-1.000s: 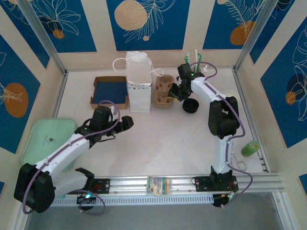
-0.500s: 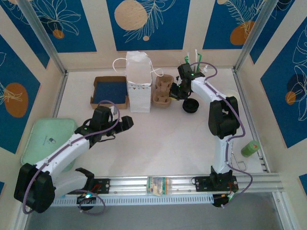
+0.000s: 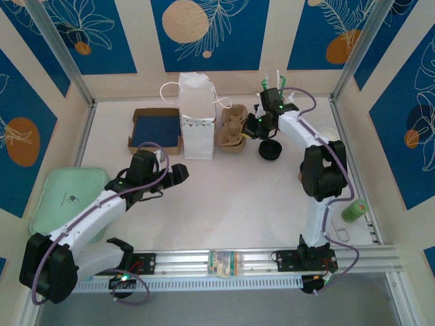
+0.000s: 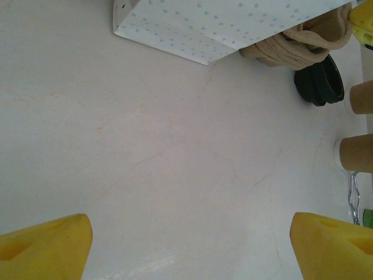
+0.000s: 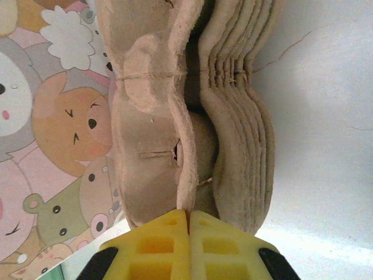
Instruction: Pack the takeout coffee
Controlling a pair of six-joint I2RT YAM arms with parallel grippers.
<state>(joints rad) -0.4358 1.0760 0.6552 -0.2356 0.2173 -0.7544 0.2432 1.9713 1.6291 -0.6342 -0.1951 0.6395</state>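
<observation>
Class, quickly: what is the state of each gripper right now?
Left gripper: jaws open, holding nothing.
Right gripper: jaws closed on the edge of the top pulp cup carrier.

The right gripper is at the stacked cup carriers beside the white bag. The left gripper hangs above the tabletop.
</observation>
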